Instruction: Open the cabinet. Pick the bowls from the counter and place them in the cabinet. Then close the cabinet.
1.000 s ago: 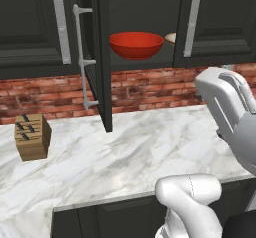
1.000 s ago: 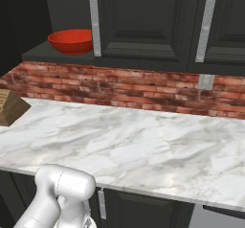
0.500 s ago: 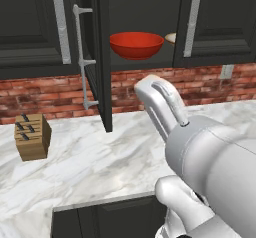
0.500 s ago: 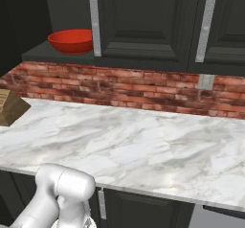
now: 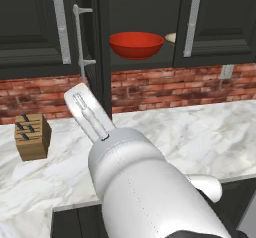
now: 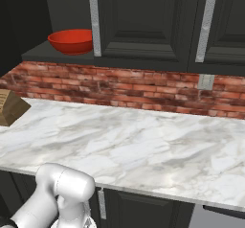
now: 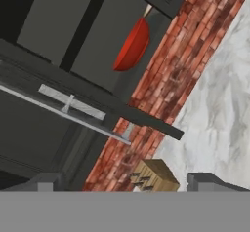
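Well apart: red bowl (image 7: pixel 131 46), open pincer (image 7: pixel 127 183)

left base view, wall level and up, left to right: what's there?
knife block → open cabinet door's handle → red bowl → tan-rimmed bowl → closed door's handle → wall outlet

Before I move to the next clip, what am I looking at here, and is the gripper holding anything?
A white robot arm works in a rendered kitchen. Two pictures come from cameras on its base, behind it to the left and right; the tilted one comes from its hand. The gripper is open and holds nothing. The cabinet stands with one door swung out. The red bowl sits inside it, the tan-rimmed bowl peeking out beside it. On the marble counter stands a wooden knife block.
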